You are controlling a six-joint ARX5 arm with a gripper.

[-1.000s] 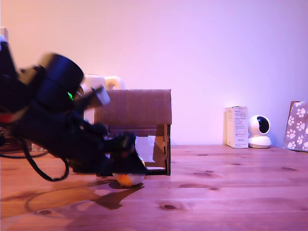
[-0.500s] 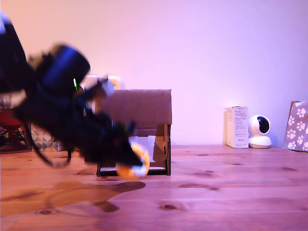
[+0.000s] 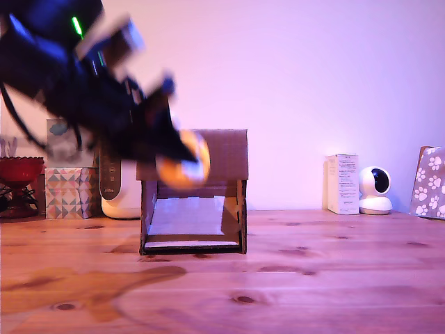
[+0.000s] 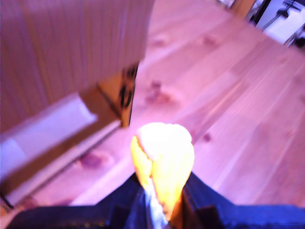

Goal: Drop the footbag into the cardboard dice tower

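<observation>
The dark tool [image 3: 174, 149] grips the soft orange and yellow footbag [image 3: 183, 160] above the wooden bench [image 3: 313, 278], before the brown cardboard dice tower [image 3: 208, 149].

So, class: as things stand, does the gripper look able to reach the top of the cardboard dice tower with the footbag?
Probably yes: the gripper, shut on the footbag, hangs before the cardboard dice tower's upper panel, and nothing shows above the tower.
</observation>
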